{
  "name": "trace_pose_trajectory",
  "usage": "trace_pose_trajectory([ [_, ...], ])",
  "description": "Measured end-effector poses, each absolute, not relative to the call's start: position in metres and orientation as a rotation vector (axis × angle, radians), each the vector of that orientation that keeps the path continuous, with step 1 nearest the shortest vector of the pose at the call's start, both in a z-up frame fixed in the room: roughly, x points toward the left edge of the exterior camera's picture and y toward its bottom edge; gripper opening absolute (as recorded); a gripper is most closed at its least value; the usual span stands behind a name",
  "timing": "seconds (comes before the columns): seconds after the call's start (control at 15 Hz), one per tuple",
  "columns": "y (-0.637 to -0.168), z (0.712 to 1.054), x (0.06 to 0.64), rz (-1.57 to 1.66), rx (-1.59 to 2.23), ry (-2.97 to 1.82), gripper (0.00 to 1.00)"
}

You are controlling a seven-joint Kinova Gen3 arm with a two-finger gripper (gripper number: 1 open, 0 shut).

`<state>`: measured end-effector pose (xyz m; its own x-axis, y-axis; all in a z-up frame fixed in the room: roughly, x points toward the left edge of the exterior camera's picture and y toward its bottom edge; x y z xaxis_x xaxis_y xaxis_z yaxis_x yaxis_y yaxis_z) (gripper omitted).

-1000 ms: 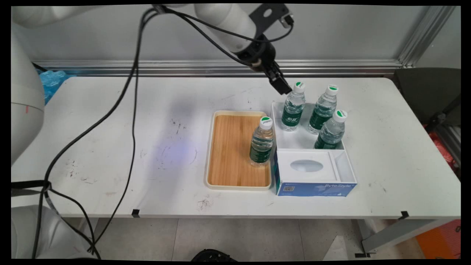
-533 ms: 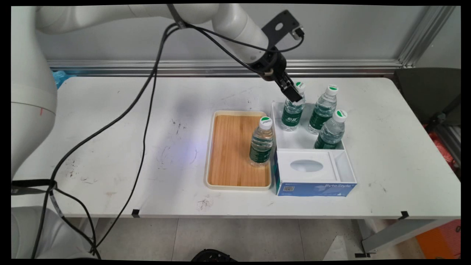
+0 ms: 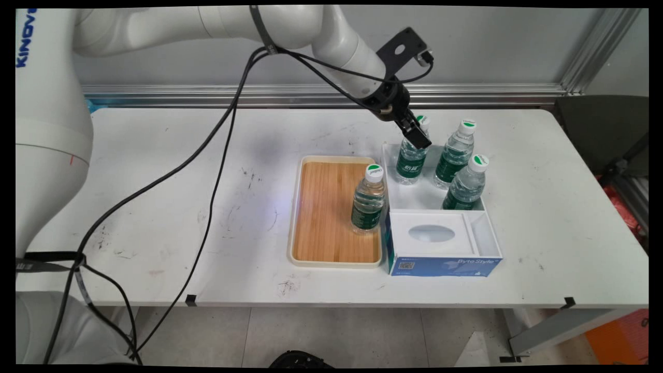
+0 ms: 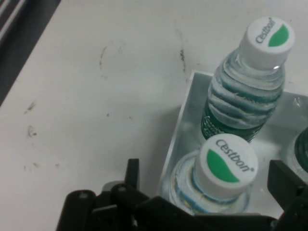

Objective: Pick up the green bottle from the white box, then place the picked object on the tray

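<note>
"Cestbon" stands on the white-and-green cap (image 4: 226, 165) of the nearest bottle and on the cap (image 4: 267, 36) behind it. The blue tissue box (image 3: 443, 266) reads "Byte Style" on its front.

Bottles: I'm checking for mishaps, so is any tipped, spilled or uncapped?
Nothing stands out. Three bottles stand upright and capped in the white bin, one upright on the wooden tray. The open pincer straddles the nearest bottle's cap.
</note>
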<state>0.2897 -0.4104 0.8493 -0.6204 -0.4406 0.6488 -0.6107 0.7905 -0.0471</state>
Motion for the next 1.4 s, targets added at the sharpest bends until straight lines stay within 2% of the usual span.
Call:
trace_pose_trajectory([
  [0.47, -0.416, 0.832, 0.286, 0.319, 0.784, -2.333, 1.00],
  [0.53, -0.417, 0.830, 0.286, 0.317, 0.784, -2.333, 0.00],
  [1.0, -0.415, 0.827, 0.284, 0.298, 0.778, -2.334, 0.00],
  [1.4, -0.413, 0.859, 0.280, 0.329, 0.752, -2.320, 0.00],
])
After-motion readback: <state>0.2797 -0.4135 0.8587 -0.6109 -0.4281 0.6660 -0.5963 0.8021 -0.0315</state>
